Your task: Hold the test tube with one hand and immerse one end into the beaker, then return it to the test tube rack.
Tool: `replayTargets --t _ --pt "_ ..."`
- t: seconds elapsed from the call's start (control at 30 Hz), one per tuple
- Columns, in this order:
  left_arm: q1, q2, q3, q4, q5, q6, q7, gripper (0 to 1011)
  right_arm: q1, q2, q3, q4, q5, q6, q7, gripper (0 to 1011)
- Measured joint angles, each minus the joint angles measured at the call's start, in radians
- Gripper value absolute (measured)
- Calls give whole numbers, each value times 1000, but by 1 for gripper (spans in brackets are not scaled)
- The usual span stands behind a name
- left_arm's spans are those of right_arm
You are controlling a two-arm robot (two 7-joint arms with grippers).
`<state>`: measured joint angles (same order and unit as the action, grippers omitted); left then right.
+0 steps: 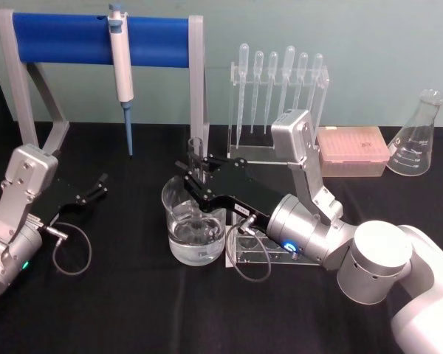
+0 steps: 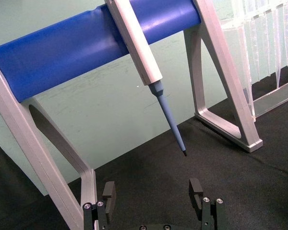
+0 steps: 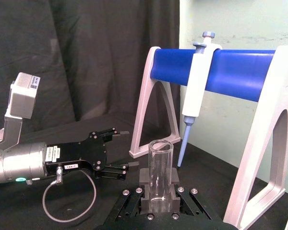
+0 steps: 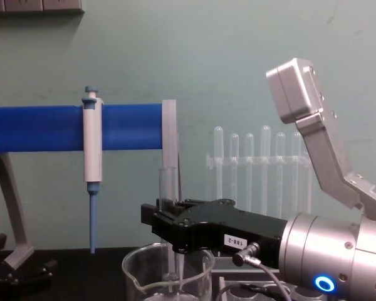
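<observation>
Pinching test tube (image 1: 196, 151) upright in right gripper (image 1: 198, 175), lower end inside beaker (image 1: 173, 214): hold still, off its walls; left gripper (image 1: 97, 188) spread, far aside.

Matte black across the worktop (image 1: 133, 310); pale green on the wall (image 1: 354, 29) along the top of the frame. Upper left: stand (image 1: 66, 40) with a bright blue bar and light grey legs, pipettor (image 1: 121, 66) white with a blue tip. Centre: colourless clear glass for the test tube (image 1: 196, 151) and beaker (image 1: 179, 236). Black for the right end effector (image 1: 198, 171), with a small white label (image 1: 244, 212), silver wrist (image 1: 310, 232) and glowing blue ring (image 1: 286, 246). Black and silver again for the left end effector (image 1: 97, 188), lower left. Right: pale pink box (image 1: 351, 147), clear flask (image 1: 417, 136) with white scale marks.
</observation>
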<state>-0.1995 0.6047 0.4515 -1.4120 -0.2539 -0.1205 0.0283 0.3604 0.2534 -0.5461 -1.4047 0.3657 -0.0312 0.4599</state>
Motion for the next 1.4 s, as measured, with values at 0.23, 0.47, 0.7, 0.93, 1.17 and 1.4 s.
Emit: replayTargets --t 0.23,0.47,0.7,0.93,1.17,1.4 --pt "0 0 0 0 0 0 0 1000 0 0 0 0 0 0 0 224" --pt "0 0 0 0 0 0 0 1000 0 0 0 0 0 0 0 224" --pt "0 0 0 0 0 0 0 1000 0 0 0 0 0 0 0 224" --pt "0 0 0 0 0 0 0 1000 0 0 0 0 0 0 0 224" --pt "0 0 0 0 0 0 0 1000 0 0 0 0 0 0 0 224" --pt "0 0 0 0 0 0 0 1000 0 0 0 0 0 0 0 224"
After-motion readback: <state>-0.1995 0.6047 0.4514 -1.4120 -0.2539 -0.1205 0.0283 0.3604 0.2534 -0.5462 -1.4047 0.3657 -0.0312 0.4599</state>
